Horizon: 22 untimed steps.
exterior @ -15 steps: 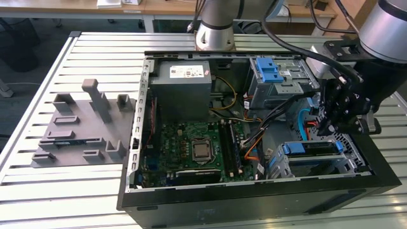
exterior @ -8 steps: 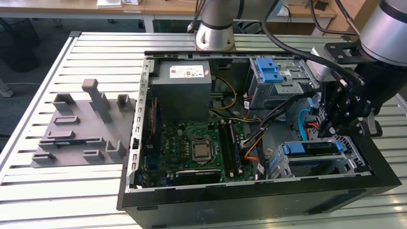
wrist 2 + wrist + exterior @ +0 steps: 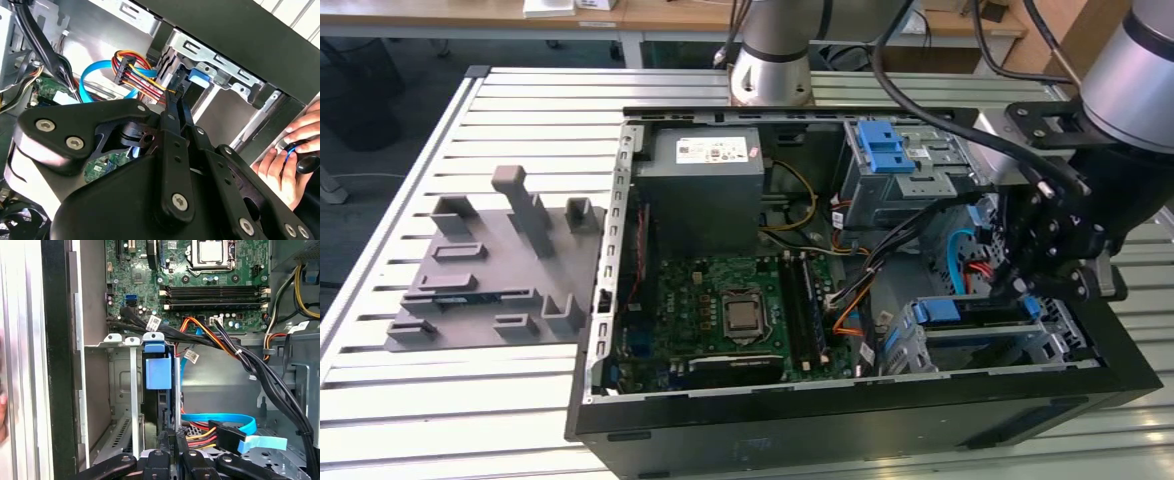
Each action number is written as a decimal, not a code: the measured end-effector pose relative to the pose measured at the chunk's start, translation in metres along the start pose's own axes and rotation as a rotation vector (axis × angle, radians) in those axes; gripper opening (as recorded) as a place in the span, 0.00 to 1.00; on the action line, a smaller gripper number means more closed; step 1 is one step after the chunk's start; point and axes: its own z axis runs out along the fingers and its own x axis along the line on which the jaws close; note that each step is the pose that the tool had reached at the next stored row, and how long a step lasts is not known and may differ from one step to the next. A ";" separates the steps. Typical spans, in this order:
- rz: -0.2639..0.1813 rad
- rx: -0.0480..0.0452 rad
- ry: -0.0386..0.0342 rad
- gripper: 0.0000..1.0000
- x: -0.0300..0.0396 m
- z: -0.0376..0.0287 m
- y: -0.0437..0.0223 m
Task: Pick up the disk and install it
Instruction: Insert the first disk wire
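The disk (image 3: 961, 318) sits in the metal drive cage (image 3: 1047, 345) at the corner of the open computer case on the exterior view's right. Its blue plastic end (image 3: 157, 371) shows between the cage rails, with the dark body (image 3: 162, 407) running back toward my fingers. The blue end (image 3: 199, 77) also shows in the second wrist view. My gripper (image 3: 1014, 288) hangs inside the case right over that cage. Its fingers are nearly shut, tips (image 3: 176, 95) close together beside the coloured power cable, most likely with something thin between them (image 3: 171, 436).
A grey power supply box (image 3: 707, 165), a bright blue clip (image 3: 881, 148) on the upper cage and the green motherboard (image 3: 727, 310) fill the case. Cables (image 3: 235, 355) and a light-blue ribbon (image 3: 225, 420) cross near the cage. A person's hand (image 3: 295, 150) rests outside the case wall. A grey fixture (image 3: 487, 265) lies on the table.
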 end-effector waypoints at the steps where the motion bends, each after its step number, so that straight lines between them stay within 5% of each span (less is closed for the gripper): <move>1: 0.001 0.0000 0.0001 0.16 0.0009 0.0003 0.0000; 22: 0.004 -0.0011 0.0003 0.16 0.0021 0.0032 0.0011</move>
